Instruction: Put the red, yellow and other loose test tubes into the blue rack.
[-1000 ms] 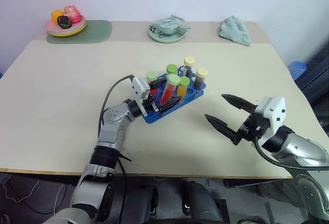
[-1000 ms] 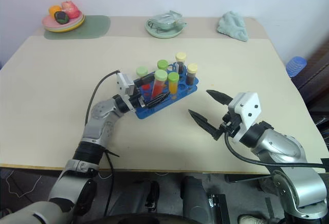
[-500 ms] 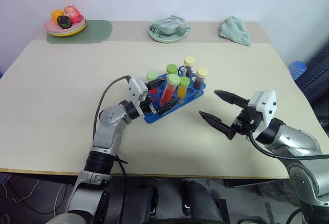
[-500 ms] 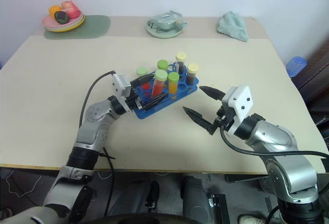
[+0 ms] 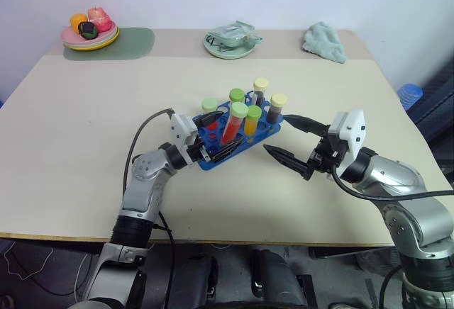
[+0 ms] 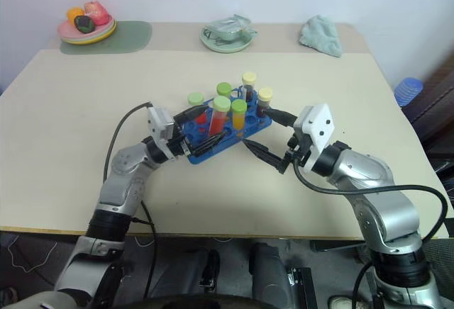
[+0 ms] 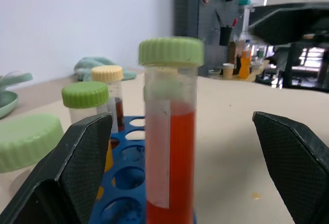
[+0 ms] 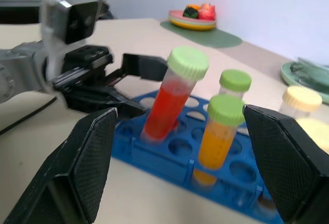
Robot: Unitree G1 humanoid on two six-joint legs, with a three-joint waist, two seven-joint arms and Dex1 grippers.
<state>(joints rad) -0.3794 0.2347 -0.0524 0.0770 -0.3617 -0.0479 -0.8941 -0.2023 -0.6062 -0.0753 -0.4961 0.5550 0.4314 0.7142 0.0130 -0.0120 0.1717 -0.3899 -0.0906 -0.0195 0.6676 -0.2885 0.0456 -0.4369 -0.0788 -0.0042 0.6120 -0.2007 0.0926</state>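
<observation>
The blue rack stands near the middle of the surface and serves as landmark.

Left of the rack: the left pincer reaches in at the rack's left end with both fingers spread wide. The red tube, green-capped with a white label, stands between those fingers, leaning, and neither finger appears to touch it. The left pincer holds nothing.

In the rack: six capped tubes, counted in the head views. Four carry green caps: the red tube, the orange tube, one at the rack's left rear and one behind the red tube. Two carry cream caps: one at the rear and one at the right end with dark contents. No tube lies loose on the surface around the rack.

Right of the rack: the right pincer sits just beside the rack's right end, fingers wide apart, empty.

Progress, as a judgement: the loading looks essentially complete. The remaining concern is the red tube's tilt; it may not be fully seated in its hole.

Well behind the rack, along the far edge: one plate of fruit on a green mat, one green dish, one folded cloth.
</observation>
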